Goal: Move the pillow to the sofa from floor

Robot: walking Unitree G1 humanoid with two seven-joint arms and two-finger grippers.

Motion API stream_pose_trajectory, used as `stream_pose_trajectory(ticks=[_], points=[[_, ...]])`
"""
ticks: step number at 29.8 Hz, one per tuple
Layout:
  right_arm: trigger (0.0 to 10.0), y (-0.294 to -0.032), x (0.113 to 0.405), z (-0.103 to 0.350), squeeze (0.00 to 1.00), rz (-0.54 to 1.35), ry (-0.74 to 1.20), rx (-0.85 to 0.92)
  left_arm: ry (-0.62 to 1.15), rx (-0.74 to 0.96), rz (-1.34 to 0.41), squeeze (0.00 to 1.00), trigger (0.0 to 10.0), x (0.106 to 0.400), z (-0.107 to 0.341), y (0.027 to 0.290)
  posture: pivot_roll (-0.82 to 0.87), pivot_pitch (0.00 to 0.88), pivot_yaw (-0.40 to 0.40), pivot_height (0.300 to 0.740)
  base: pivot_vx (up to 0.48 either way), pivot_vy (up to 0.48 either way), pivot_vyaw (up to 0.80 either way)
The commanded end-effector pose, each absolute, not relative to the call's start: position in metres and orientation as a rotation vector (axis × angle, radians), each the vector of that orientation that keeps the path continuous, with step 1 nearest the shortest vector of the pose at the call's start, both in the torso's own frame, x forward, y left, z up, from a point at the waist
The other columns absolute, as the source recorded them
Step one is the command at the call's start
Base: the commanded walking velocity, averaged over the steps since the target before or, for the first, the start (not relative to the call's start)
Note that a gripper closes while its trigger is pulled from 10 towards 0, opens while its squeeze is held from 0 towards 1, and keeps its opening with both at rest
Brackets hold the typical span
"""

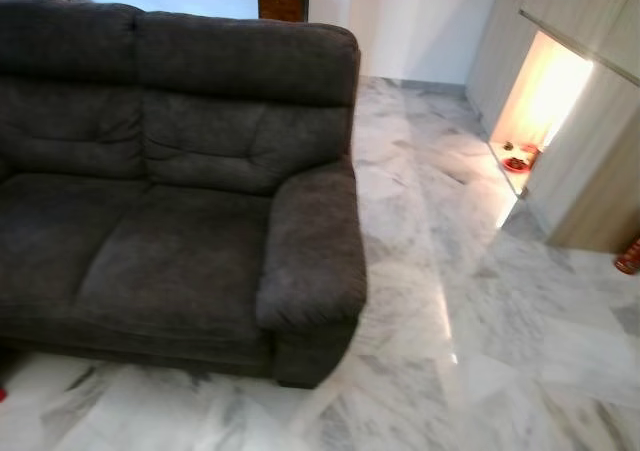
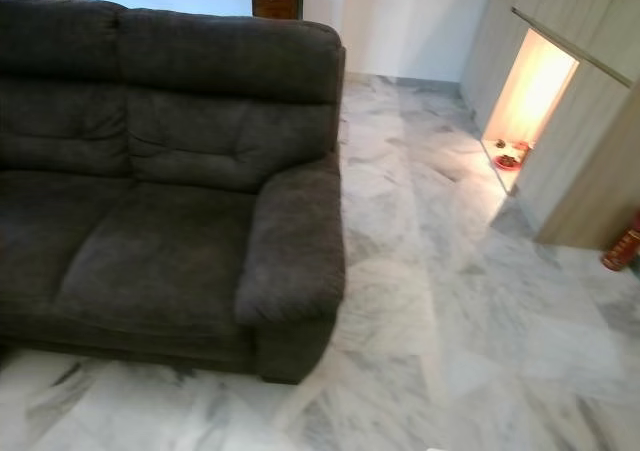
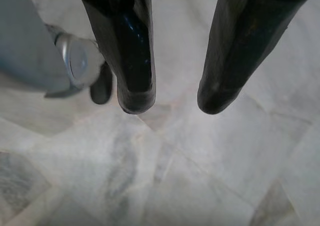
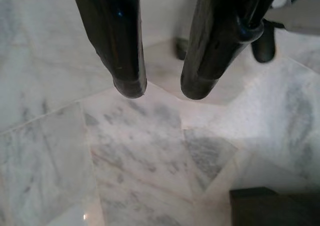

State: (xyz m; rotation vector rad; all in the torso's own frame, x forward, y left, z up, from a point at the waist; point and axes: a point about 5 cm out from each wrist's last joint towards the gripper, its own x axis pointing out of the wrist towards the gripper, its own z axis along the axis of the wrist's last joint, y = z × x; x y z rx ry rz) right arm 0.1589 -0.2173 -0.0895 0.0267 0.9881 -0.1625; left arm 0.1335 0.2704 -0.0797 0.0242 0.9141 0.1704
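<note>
While both arms hang down at the robot's sides, the left gripper [image 3: 172, 98] points at the floor [image 3: 200, 176] with its two black fingers [image 3: 132, 60] spread apart and nothing between them. The right gripper [image 4: 162, 88] does the same, its fingers parted a little less, and it grips nothing too. Under both there is bare grey-and-white marble.

I can see only a red sliver of the pillow on the floor, off to the left of the grippers, so I cannot say which way its long side runs, but the left arm is nearer to it. My guess is that the robot must look around before it can reach for it.

There is one sofa [image 1: 180, 201], dark grey, on the left and close by, with two seat cushions and one fat armrest [image 1: 312, 246] in view. Its seats are bare. Far right is one lit nook [image 1: 540, 101] in the wall with one red dish [image 1: 517, 161] in it. Two grippers, one pillow partly seen.
</note>
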Motion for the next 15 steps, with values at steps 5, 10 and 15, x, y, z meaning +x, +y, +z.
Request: stream_pose_trajectory(ticks=[5,10,15], points=[[10.0,-0.187,0.1823,-0.0847,0.0,-0.152,0.945,0.198,1.021,0.063,0.088,0.0,10.0,0.1487,-0.0882,0.238,0.19,0.06,-0.014,0.74,0.0,0.48,0.0],[10.0,-0.1862,0.1829,-0.0845,0.0,-0.15,0.942,0.204,1.021,0.063,0.088,0.0,10.0,0.1484,-0.0883,0.2382,0.19,0.062,-0.012,0.74,0.0,0.48,0.0],[10.0,-0.1867,0.183,-0.0844,0.0,-0.15,0.942,0.188,1.021,0.063,0.089,0.0,10.0,0.1484,-0.0881,0.2387,0.19,0.061,-0.011,0.74,0.0,0.48,0.0]])
